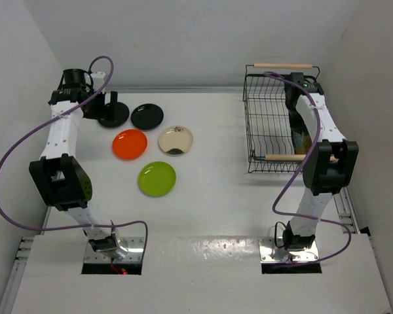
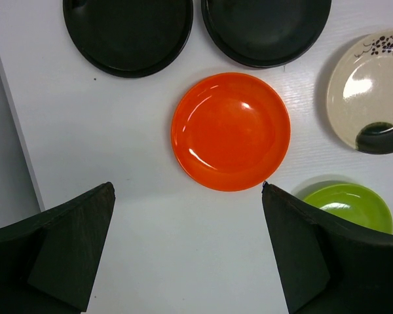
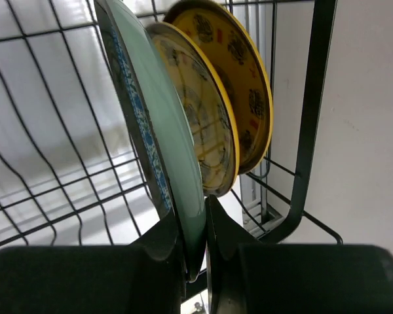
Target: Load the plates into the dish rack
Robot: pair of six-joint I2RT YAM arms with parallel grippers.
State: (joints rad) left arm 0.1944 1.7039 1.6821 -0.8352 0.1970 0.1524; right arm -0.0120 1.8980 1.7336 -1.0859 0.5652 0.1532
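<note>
Far right corner: right gripper (image 3: 195, 239) clamps blue-grey patterned round plate (image 3: 160, 137) on edge, for slotting in black wire dish rack (image 3: 314, 98). Left gripper (image 2: 187, 196) gapes empty.

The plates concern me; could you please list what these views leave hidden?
Top external: right arm covers the loaded end of the dish rack.
Right wrist: bottom rim of blue-grey plate hidden inside right end effector.
Left wrist: two black plates cut by the top edge.
</note>
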